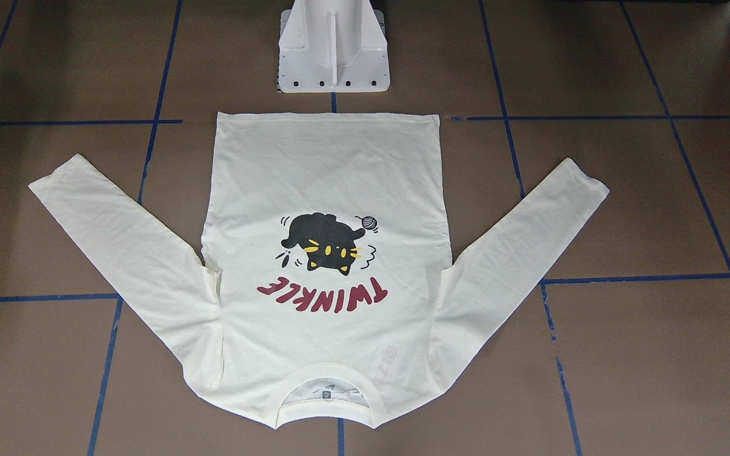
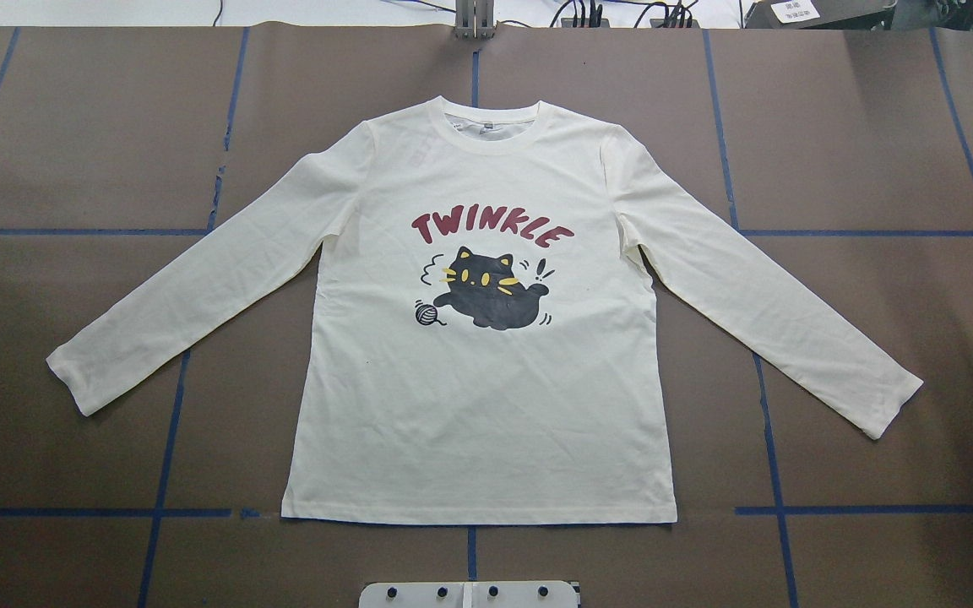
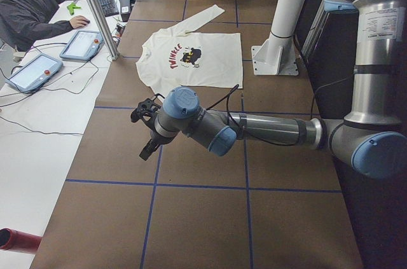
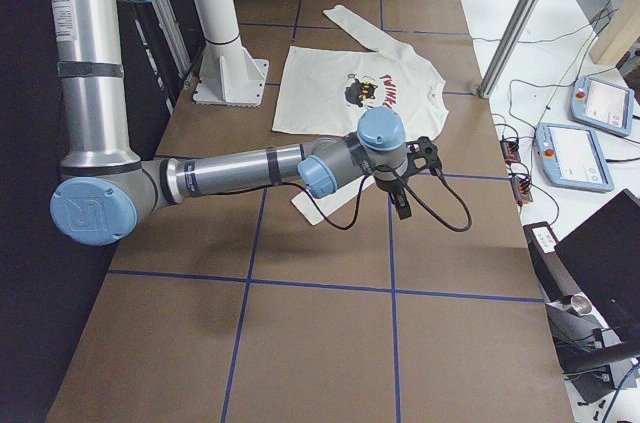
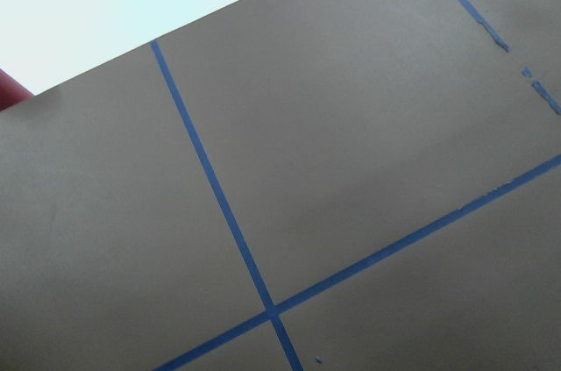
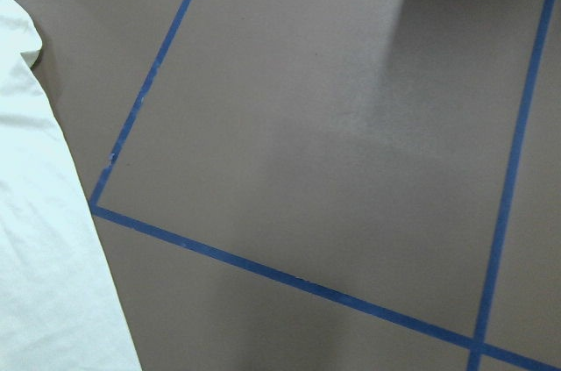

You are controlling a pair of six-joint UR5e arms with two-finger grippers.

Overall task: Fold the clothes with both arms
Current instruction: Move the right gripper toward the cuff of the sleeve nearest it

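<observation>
The brown-papered table (image 2: 73,127), gridded with blue tape lines (image 2: 165,422), is carrying the cream-white long-sleeved shirt (image 2: 486,405). The shirt is lying flat and print side up at the table's middle. Its hem is lying just in front of the white pedestal (image 1: 333,50), its collar is pointing toward the operators' side, and both sleeves are spreading outward and slanting back toward the robot.

The arms are showing only in the two side views. The left arm (image 3: 267,130) is reaching out level above bare table on its own end, well apart from the shirt. The right arm (image 4: 230,171) is doing the same on its end, with its forearm crossing over the cuff of the near sleeve.

The left gripper (image 3: 146,130) and the right gripper (image 4: 412,178) are hanging above the paper. From these side views alone I cannot tell whether their fingers are apart or together, and neither is visibly touching the shirt.

The overhead view is giving the black cat print (image 2: 493,291) and the dark red "TWINKLE" lettering (image 2: 491,230) upright, while the front-facing view is showing them upside down. The right wrist view is catching an edge of white sleeve (image 6: 44,239) at its left, while the left wrist view is showing paper, tape, the white side table and part of a red object.

A person (image 3: 38,2) is sitting at a side desk beside two teach pendants (image 3: 81,44).
</observation>
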